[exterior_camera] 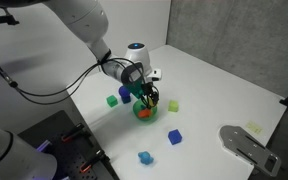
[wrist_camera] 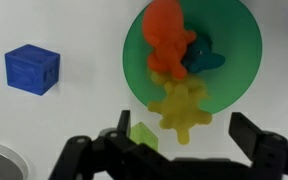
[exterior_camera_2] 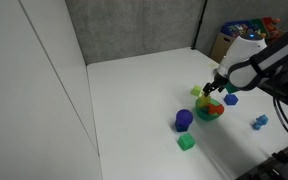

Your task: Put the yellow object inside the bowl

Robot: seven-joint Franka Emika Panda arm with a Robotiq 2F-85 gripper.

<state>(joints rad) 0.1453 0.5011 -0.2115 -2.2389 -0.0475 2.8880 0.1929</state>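
Black Robotiq gripper (wrist_camera: 187, 150), jaws spread wide, hovers over small yellow star-shaped toy (wrist_camera: 182, 108), apparently just released, inside the round green bowl (wrist_camera: 239, 50).

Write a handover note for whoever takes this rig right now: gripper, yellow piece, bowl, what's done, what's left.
Gripper: open, jaws wide apart, hovering at the bowl's rim.
Yellow object: free of the fingers, lying across the rim of the bowl in the wrist view.
The bowl also holds an orange piece and a teal piece.
Done: yellow object at the bowl, out of the grip.
Left: I cannot tell whether it is fully inside; check, nudge if needed, then lift clear.
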